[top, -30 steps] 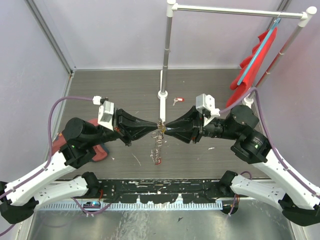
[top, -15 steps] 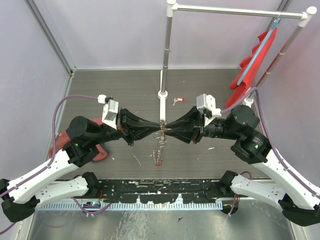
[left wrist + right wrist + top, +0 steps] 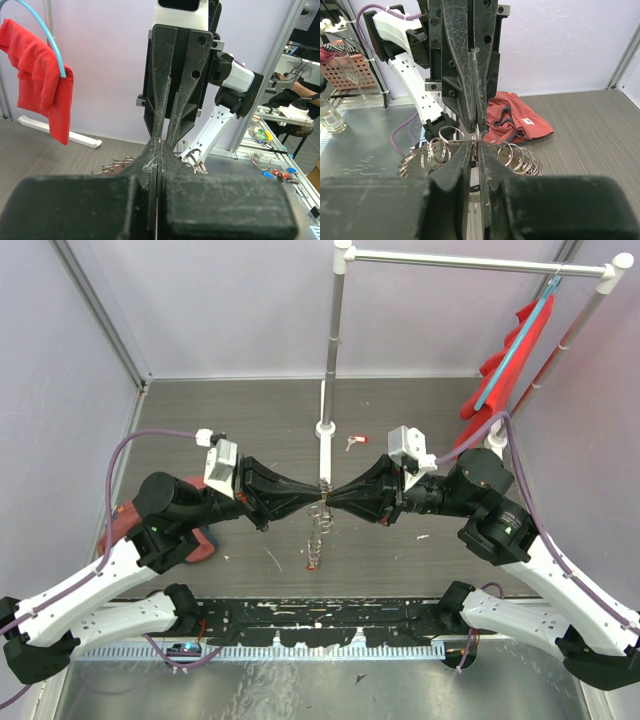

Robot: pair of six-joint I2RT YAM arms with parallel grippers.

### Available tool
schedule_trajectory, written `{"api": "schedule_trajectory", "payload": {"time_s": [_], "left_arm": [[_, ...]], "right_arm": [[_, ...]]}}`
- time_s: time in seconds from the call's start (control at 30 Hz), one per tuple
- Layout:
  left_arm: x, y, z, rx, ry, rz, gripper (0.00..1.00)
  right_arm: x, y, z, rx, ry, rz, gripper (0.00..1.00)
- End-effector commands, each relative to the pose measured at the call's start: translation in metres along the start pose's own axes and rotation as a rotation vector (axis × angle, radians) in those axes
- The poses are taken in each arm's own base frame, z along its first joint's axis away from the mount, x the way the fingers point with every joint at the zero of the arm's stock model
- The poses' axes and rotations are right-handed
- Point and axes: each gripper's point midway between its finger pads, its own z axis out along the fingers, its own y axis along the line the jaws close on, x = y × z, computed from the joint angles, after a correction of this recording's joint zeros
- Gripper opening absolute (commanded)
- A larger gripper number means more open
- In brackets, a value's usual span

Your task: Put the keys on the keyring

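While just behind keyring (image 3: 317, 528), pole (image 3: 330, 350) upright

You're looking at a silvery keyring (image 3: 512, 156), matte black fingers (image 3: 462, 60), a grey wood-grain tabletop (image 3: 230, 420), a red cloth (image 3: 512, 350) on a light blue hanger (image 3: 519, 339), a purple cable (image 3: 150, 437), and a red-headed key (image 3: 353, 443).

From above, the keyring (image 3: 318, 530) was too small to show any keys on it (only a glinting tangle). In its own wrist view the right gripper (image 3: 476, 147) hid the ring's middle. The left arm (image 3: 170, 515) half covered the red cloth (image 3: 118, 525).
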Motion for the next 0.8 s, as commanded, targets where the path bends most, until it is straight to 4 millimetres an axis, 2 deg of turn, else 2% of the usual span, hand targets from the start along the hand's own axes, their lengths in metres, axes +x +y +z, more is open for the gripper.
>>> {"api": "schedule_trajectory", "payload": {"time_s": [0.0, 0.13, 0.3, 0.57, 0.77], "left_arm": [[-0.022, -0.009, 0.002, 0.039, -0.069, 0.033, 0.00], [-0.021, -0.009, 0.003, 0.038, -0.060, 0.033, 0.00], [-0.020, -0.009, 0.004, 0.042, -0.052, 0.033, 0.02], [-0.013, -0.011, 0.001, 0.049, 0.016, 0.050, 0.39], [-0.008, -0.007, -0.006, 0.013, 0.076, 0.086, 0.51]], "right_arm": [[-0.025, 0.004, 0.000, -0.020, -0.069, -0.039, 0.14], [-0.022, 0.004, 0.001, -0.025, -0.064, -0.035, 0.02], [-0.021, 0.003, 0.002, -0.017, -0.043, -0.023, 0.01], [-0.015, -0.002, -0.009, 0.052, 0.006, -0.005, 0.01], [-0.007, -0.010, -0.014, 0.102, 0.091, -0.005, 0.01]]}}
